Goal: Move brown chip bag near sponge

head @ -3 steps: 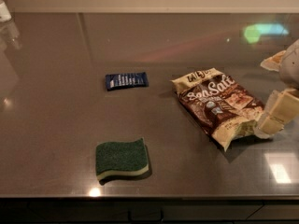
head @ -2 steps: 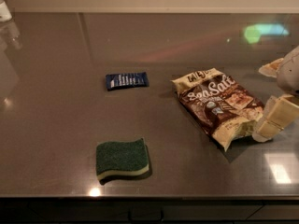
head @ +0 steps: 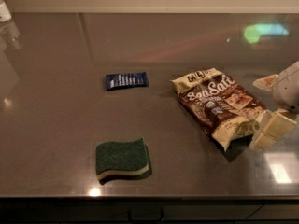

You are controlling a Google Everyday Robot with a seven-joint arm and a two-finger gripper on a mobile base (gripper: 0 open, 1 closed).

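Note:
The brown chip bag (head: pixel 218 104) lies flat on the dark counter (head: pixel 60 120), right of centre, with white "Sea Salt" lettering facing up. The sponge (head: pixel 122 158), green top over pale foam, lies near the front edge, left of and nearer than the bag. My gripper (head: pixel 269 107) comes in from the right edge, at the bag's right end. It is open: one cream finger (head: pixel 265 82) sits behind the bag's right corner and the other (head: pixel 273 129) in front of it. The bag rests on the counter and is not lifted.
A small dark-blue flat packet (head: pixel 126 80) lies left of the bag, behind the sponge. A pale object (head: pixel 4 10) stands at the far left corner. The counter's front edge (head: pixel 140 197) runs just in front of the sponge.
The gripper has come lower and nearer, so its fingers now sit closer around the bag's right end. The bag, sponge and packet have not moved.

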